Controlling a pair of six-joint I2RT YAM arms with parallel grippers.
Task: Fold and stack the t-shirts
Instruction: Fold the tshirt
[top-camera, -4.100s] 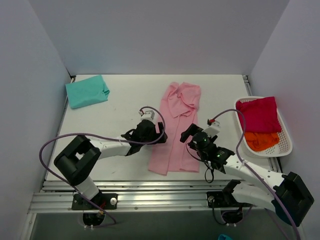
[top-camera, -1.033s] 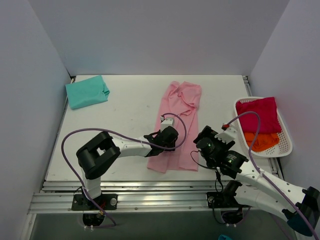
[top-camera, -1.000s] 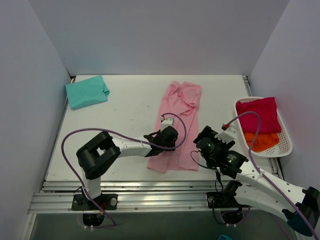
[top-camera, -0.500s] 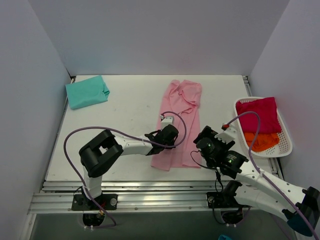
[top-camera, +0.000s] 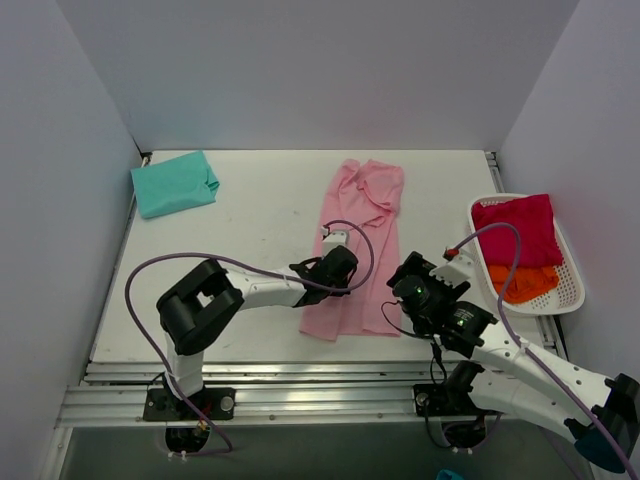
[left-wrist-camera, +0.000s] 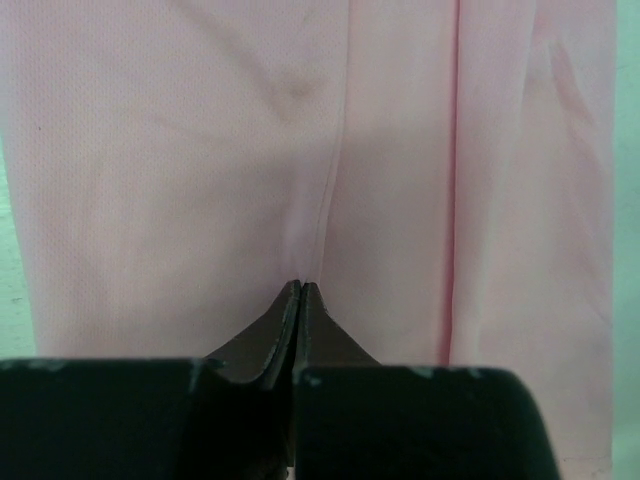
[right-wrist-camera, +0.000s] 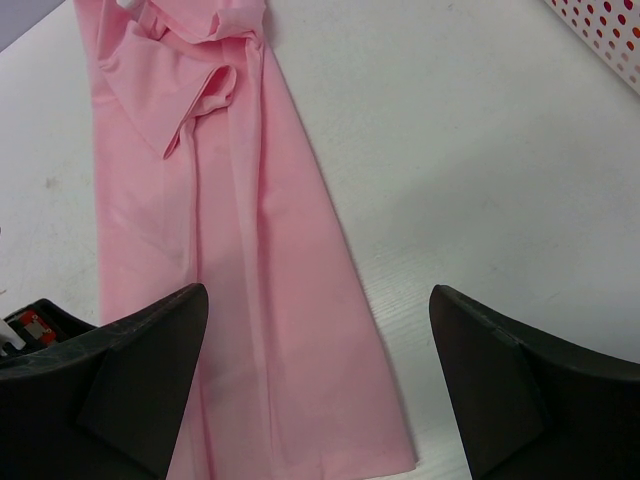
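Pink t-shirt (top-camera: 368, 215), folded lengthwise into a long strip, lying about mid-table and running from the far half toward the near edge; its far end is bunched where sleeve and collar overlap, its long edges are fairly straight, and its near hem stops short of the table's (top-camera: 250, 205) near edge. Bare white table shows on both sides of the strip: a broad stretch on the left reaching to the folded teal t-shirt (top-camera: 175, 183) in the far left corner, and a narrower one on the right before the white basket (top-camera: 573, 290), which holds the crimson t-shirt (top-camera: 515, 228) and the orange t-shirt (top-camera: 522, 281). Left gripper (left-wrist-camera: 301, 287) sits on the strip's lower half, jaws pressed together on a thin ridge of pink cloth that rises to their tips. Right gripper (right-wrist-camera: 315, 295) hangs just beside the strip's right edge near the hem, fingers (right-wrist-camera: 140, 360) spread wide and gripping nothing. Compared with four seconds ago: the left gripper was then over the left part of the shirt and now rests on it; the right gripper has drawn back to the right; the strip now lies slightly farther from the near edge, and straighter.
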